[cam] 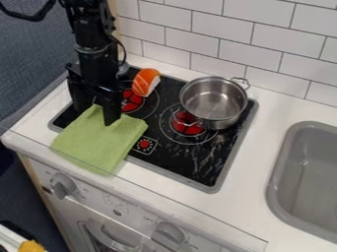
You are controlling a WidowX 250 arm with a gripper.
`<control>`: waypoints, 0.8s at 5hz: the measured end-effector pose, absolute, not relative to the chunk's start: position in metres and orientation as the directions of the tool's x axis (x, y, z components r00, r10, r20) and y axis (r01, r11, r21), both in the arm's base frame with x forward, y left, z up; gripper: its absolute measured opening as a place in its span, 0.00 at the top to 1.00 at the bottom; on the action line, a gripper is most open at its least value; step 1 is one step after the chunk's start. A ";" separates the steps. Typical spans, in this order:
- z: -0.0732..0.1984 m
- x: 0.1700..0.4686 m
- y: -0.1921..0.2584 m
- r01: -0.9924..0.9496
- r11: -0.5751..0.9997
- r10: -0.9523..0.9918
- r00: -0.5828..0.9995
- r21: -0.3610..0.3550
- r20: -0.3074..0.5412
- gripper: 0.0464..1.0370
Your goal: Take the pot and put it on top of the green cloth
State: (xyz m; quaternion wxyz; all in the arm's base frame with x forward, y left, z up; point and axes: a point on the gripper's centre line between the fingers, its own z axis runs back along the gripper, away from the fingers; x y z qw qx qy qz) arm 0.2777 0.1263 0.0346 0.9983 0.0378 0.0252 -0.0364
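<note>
Gripper (95, 115) over green cloth (99, 141), fingers spread, released. Pot (214, 103) right of cloth, toward wall. Should clear cloth, straddle pot's near wall, pinch squarely, lift level.

The black gripper (96, 116) hangs over the left of the stove (178, 165), its two fingers spread apart, above the far part of the green cloth (99, 140). The cloth lies flat across the stove's near left edge and onto the white counter (263, 162). The metal pot (214, 102) stands upright on the stove's far right part, well apart from the cloth, one handle toward the far right, the other toward the near left. An orange-and-white sushi toy (145, 82) lies at the far left, between gripper and pot. A grey sink (280, 179) is at right; white tiles (217, 29) line the far wall.
</note>
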 end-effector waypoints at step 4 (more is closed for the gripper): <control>0.073 0.344 0.025 0.327 0.945 -0.328 0.944 0.016 0.041 0.04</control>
